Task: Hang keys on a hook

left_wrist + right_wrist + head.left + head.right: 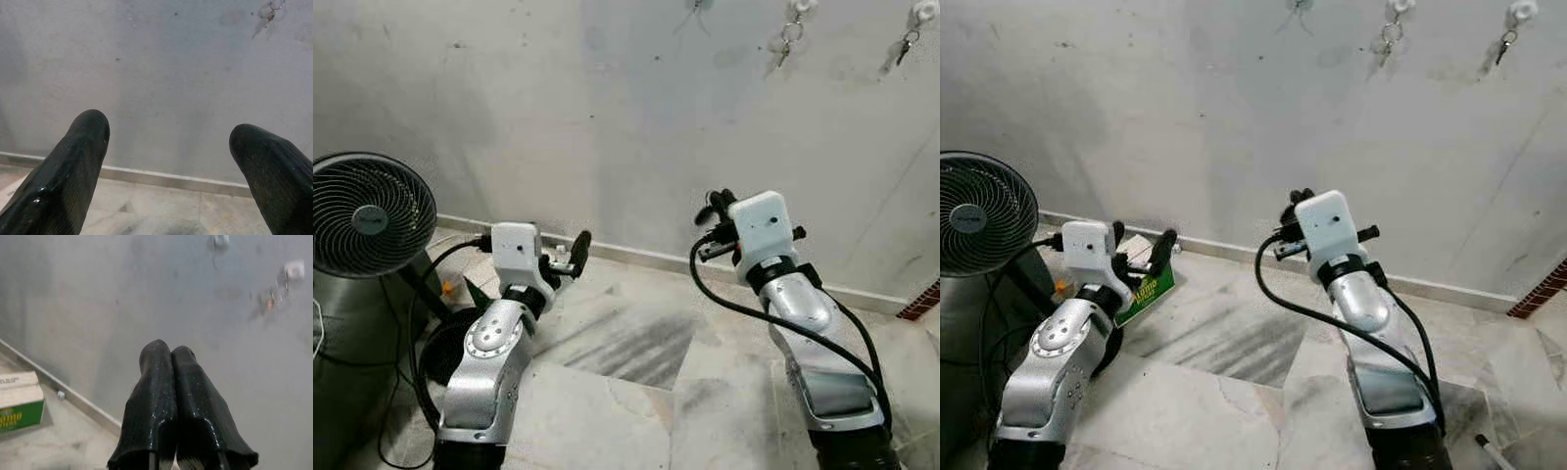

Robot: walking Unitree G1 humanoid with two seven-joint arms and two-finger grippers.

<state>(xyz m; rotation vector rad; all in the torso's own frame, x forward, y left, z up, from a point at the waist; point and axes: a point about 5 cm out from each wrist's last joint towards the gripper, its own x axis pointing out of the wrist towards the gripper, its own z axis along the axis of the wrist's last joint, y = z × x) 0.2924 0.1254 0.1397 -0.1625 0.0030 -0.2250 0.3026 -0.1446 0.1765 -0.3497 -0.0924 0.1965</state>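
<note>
High on the grey wall are three white hooks. A bunch of keys [786, 41] hangs from the middle hook [800, 8], and another bunch [904, 45] hangs from the right hook [925, 12]. The left hook [700, 4] sits at the frame's top edge. My right gripper [715, 206] is raised towards the wall well below the hooks; its fingers [157, 362] are pressed shut with nothing between them. My left gripper [563, 255] is held low, near the skirting. Its fingers [85, 142] are wide apart and open on nothing.
A black fan [372, 215] stands at the left on a dark stand with trailing cables. A green box [1148, 286] lies on the marble floor by the skirting, under my left gripper. A reddish brick edge [920, 299] shows at the far right.
</note>
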